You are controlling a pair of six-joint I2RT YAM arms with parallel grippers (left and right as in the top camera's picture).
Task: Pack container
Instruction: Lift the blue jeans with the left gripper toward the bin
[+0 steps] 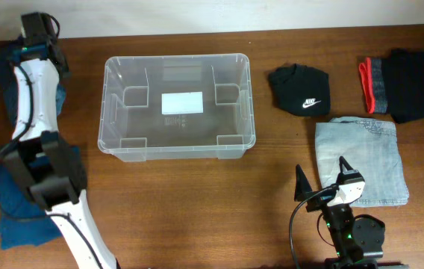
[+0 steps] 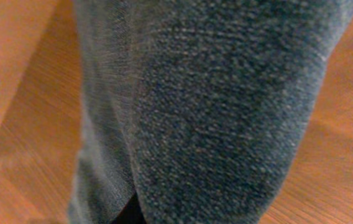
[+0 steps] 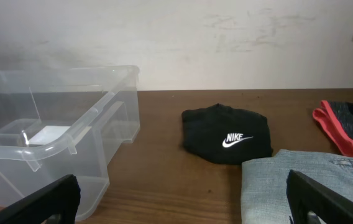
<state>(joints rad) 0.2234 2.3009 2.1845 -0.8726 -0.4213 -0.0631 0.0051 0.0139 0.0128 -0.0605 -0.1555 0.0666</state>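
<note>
The clear plastic container (image 1: 106, 104) stands empty at the table's upper middle, a white label on its base; its near corner also shows in the right wrist view (image 3: 71, 140). My left gripper (image 1: 36, 33) is at the far left back corner, over a blue-grey cloth (image 1: 60, 94). That cloth (image 2: 226, 106) fills the left wrist view from the jaws outward, hides the fingers, and looks pinched between them. My right gripper (image 1: 322, 178) is raised at the front right, open and empty (image 3: 183, 208), its right finger over the folded light denim (image 1: 361, 161).
A black Nike cap (image 1: 299, 90) (image 3: 226, 134) lies right of the container. A black garment with a red and grey band (image 1: 402, 84) (image 3: 338, 130) sits at the far right. Another blue cloth (image 1: 18, 224) lies at the front left under my left arm.
</note>
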